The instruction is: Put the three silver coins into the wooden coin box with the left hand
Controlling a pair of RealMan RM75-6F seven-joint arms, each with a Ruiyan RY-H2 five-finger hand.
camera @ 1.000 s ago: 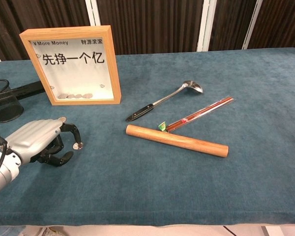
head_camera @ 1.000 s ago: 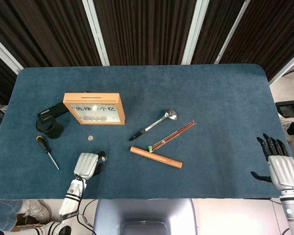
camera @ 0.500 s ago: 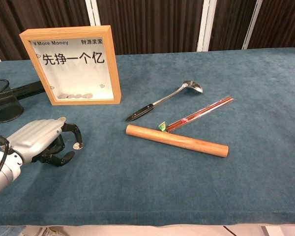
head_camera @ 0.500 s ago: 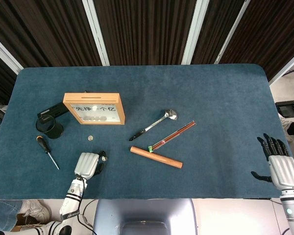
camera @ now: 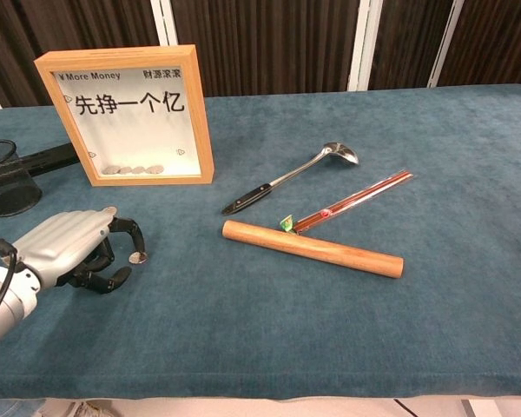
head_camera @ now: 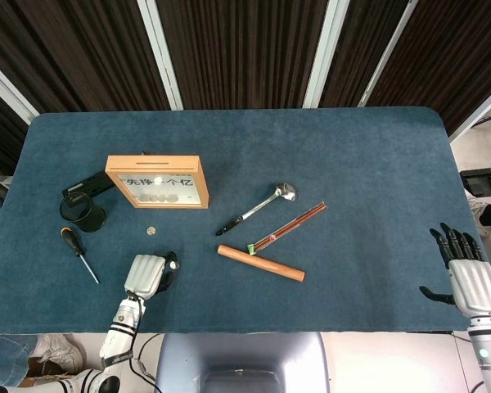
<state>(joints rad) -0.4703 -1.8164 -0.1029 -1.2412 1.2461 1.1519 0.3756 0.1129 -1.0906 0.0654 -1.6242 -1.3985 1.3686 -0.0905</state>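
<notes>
The wooden coin box [head_camera: 157, 182] [camera: 130, 113] stands upright at the left of the blue table, with several silver coins [camera: 132, 169] lying behind its window. One loose silver coin [head_camera: 150, 231] [camera: 109, 210] lies on the cloth in front of the box. My left hand [head_camera: 147, 276] [camera: 74, 252] sits low near the front edge, fingers curled in, touching another silver coin [camera: 137, 257] with a fingertip. My right hand [head_camera: 470, 274] hangs off the table's right edge with fingers spread and nothing in it; only the head view shows it.
A black mesh cup [head_camera: 83, 213] [camera: 4, 187] and a screwdriver [head_camera: 79, 254] lie left of my left hand. A ladle [head_camera: 258, 210] [camera: 295, 175], wrapped chopsticks [head_camera: 290, 227] [camera: 356, 201] and a wooden rod [head_camera: 260, 263] [camera: 313, 248] lie mid-table.
</notes>
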